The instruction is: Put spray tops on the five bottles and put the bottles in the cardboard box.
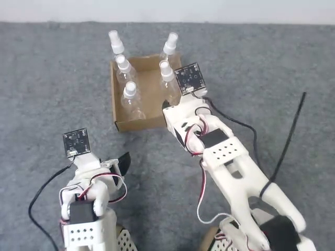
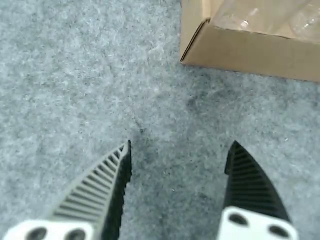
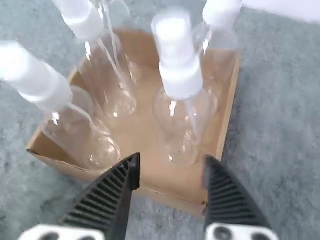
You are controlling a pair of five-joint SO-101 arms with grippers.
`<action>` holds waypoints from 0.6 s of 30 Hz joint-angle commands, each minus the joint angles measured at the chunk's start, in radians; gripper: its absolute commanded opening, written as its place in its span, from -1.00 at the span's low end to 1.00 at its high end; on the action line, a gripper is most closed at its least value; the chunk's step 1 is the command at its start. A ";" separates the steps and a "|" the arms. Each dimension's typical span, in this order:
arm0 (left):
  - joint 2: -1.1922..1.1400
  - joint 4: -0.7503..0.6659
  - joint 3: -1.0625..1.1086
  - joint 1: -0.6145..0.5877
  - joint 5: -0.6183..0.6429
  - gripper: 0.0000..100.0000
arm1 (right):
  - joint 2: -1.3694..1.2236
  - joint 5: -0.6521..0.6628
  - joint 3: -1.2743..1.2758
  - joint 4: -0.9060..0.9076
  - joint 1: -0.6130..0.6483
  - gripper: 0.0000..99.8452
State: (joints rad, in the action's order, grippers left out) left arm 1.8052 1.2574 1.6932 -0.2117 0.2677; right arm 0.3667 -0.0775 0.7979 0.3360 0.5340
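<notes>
Box [image 1: 141,124]: five bottles [image 1: 130,97] inside | left gripper [image 2: 177,150] spread | right gripper [image 3: 172,162] spread

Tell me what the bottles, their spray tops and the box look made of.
The box is matte brown cardboard, with a folded corner seam. The bottles look like clear, glossy plastic: the box floor shows through, with bright glints. The spray tops seem smooth, opaque white plastic.
</notes>
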 commanded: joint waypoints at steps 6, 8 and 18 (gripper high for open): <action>0.017 0.005 -0.008 0.002 -0.005 -0.43 | 0.139 0.000 -0.009 0.087 -0.033 -0.75; 0.017 0.005 -0.008 0.002 -0.005 -0.43 | 0.166 0.000 -0.009 0.108 -0.050 -0.76; 0.017 0.005 -0.008 0.002 -0.005 -0.43 | 0.217 -0.002 -0.005 0.124 -0.070 -0.90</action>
State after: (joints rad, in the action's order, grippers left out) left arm 1.8052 1.2574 1.6932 -0.2117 0.2677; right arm 0.5232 -0.0775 0.7979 0.4557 0.4772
